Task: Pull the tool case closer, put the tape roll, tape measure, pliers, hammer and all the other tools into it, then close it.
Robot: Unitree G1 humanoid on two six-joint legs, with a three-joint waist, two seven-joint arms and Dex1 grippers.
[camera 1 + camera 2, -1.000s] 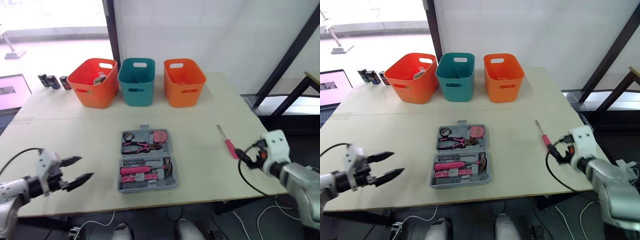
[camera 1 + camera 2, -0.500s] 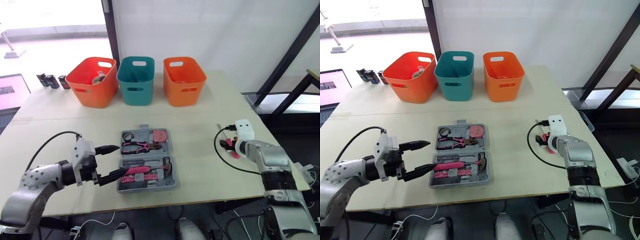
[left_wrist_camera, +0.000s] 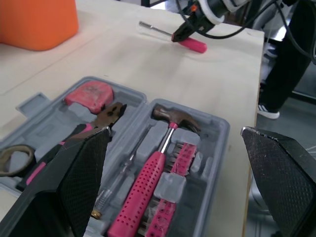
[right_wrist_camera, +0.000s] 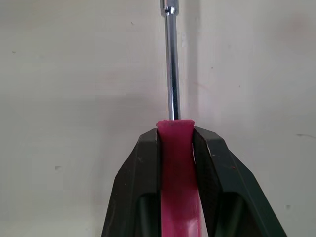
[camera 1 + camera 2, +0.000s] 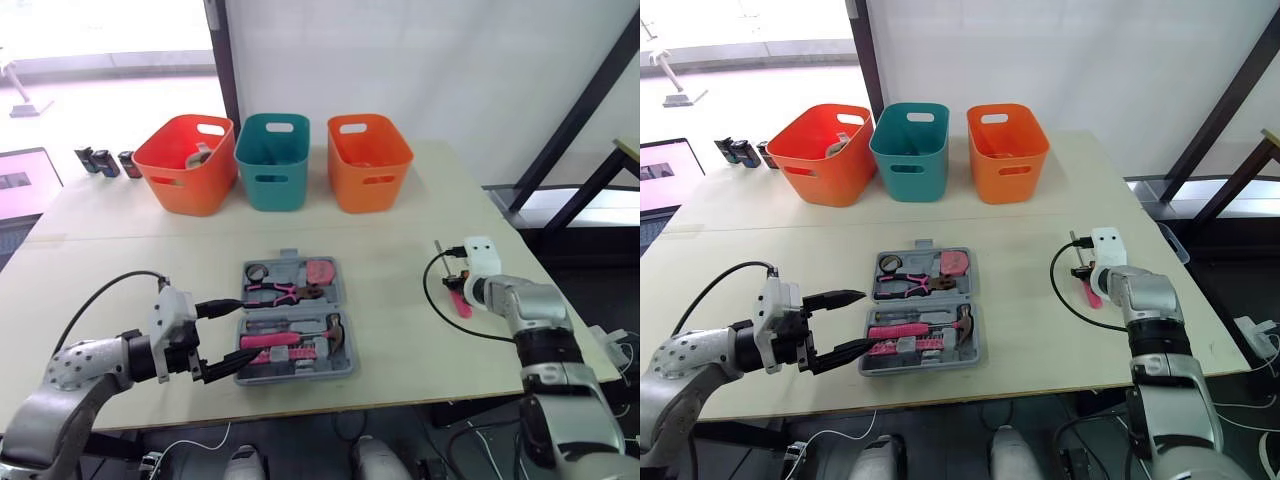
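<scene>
The grey tool case (image 5: pixel 340 368) lies open in the middle of the table. In it are the pink-handled pliers (image 5: pixel 280 292), a pink tape measure (image 5: pixel 320 271), a tape roll (image 5: pixel 258 272) and a pink-handled hammer (image 3: pixel 158 163). My left gripper (image 5: pixel 248 328) is open, its fingers spread over the case's front left corner, holding nothing. To the right of the case, a pink-handled screwdriver (image 4: pixel 174 143) lies on the table with its metal shaft pointing away. My right gripper (image 4: pixel 175 136) is shut on its handle.
Three baskets stand in a row at the back: red-orange (image 5: pixel 187 165), teal (image 5: pixel 274 160), orange (image 5: pixel 368 162). Small dark containers (image 5: pixel 105 162) sit at the far left. The table's right edge (image 5: pixel 560 330) runs close to the screwdriver.
My left arm has come in from the front left to the case, still open. My right arm moved in over the screwdriver and shut on its handle.
</scene>
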